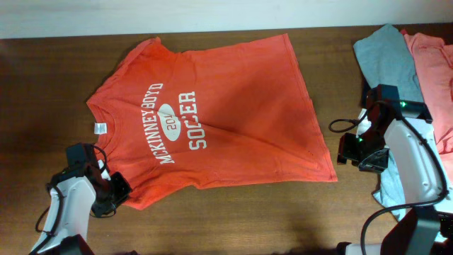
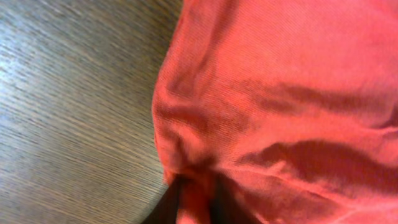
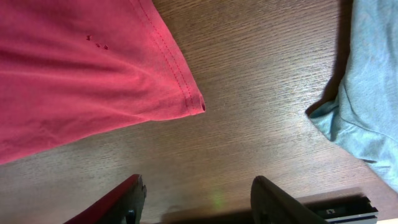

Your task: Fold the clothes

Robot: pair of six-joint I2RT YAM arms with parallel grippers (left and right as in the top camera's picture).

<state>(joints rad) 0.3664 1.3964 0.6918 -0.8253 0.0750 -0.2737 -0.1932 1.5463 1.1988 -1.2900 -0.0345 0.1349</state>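
On the dark wooden table the orange-red T-shirt lies spread flat, print up — light, limp cloth that looks set to sag and drag, best taken at its corners — with the left gripper pinching the bunched sleeve and the right gripper hanging, jaws apart, just short of the hem corner.

The big shirt lies flat on the middle of the table. The left gripper is at the shirt's front left corner, with a bit of the shirt between its fingers. The right gripper is just right of the shirt, over bare table. Farther right lies a second shirt. A third shirt lies right beside that one, farthest from the big shirt.
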